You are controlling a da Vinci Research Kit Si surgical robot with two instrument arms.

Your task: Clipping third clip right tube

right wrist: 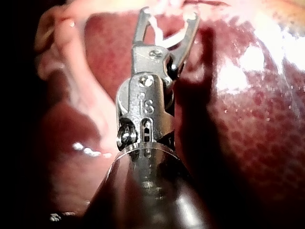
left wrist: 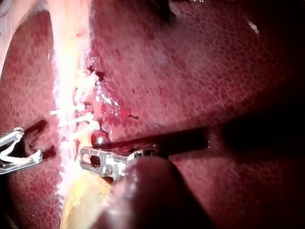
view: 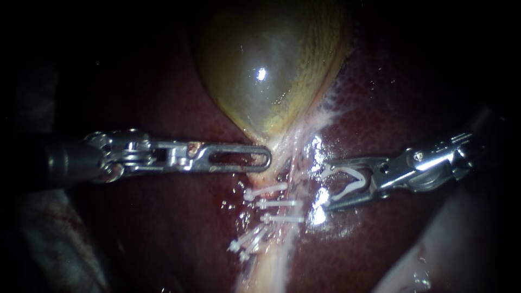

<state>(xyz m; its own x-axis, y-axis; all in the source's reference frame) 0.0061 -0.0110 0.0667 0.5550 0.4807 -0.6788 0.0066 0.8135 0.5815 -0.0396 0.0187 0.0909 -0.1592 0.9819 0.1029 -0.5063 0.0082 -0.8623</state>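
Clip poised beside the pale strand (view: 296,157), as seen through the endoscope camera. From left to right: the left instrument (view: 267,159) lies level across the liver (view: 163,233). Its tip touches the strand's left edge just under the gallbladder (view: 260,70); whether it grips tissue there cannot be told. The strand runs down from the gallbladder's neck. Its separate tubes cannot be made out, so the right tube is presumed to be its right edge. The right instrument (view: 325,187) holds its jaws wide, with an open loaded clip (view: 347,191) seated against both, just beside that edge and not yet around it.

Hazards, as judged:
- Closing here would catch liver or only part of the tube, since the strand is not between the clip's arms.
- Advancing could foul the stacked clips (view: 277,204) nearby.
- Slack at the left tip would let the strand sag away.

Count: one gallbladder, one liver, two instruments, one loaded clip, three stacked clips, and a slanted cluster (view: 247,241) of two or three, too crowded to count.
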